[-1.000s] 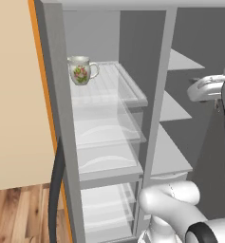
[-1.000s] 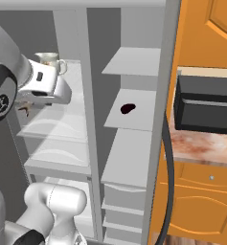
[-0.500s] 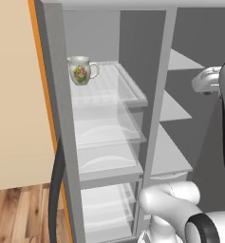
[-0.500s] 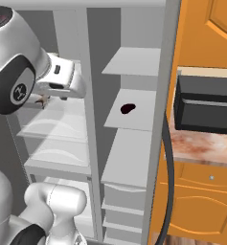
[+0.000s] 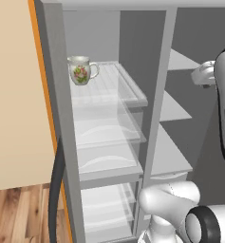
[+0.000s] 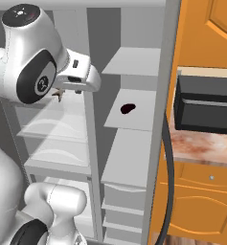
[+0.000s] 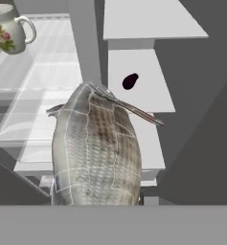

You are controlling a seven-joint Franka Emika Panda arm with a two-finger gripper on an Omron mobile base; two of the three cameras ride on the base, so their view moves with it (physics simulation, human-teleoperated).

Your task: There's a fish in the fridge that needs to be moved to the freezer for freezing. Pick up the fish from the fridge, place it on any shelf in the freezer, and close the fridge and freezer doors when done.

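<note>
My gripper (image 6: 62,91) is shut on the fish (image 7: 96,153), a grey scaled body that hides the fingertips in the hand view; its thin tail (image 6: 57,94) sticks out under the hand. The hand hangs in front of the divider between the fridge (image 5: 109,109), with its clear glass shelves, and the narrower freezer (image 5: 180,109). A pale grey freezer shelf (image 6: 143,119) lies just right of the hand, another shelf (image 6: 134,62) above it. Both doors stand open: the fridge door's edge (image 5: 57,118) at the left, the freezer door's edge (image 6: 164,72) at the right.
A white floral mug (image 5: 80,70) stands on the top glass shelf. A small dark lump (image 6: 128,108) lies on the middle freezer shelf. Grey drawers (image 6: 119,201) sit below. An orange cabinet with a black microwave (image 6: 206,105) and a counter flank the freezer door.
The arm has swung from in front of the fridge shelves toward the divider and the freezer, carrying the fish with it. The mug and the dark lump have stayed put.
</note>
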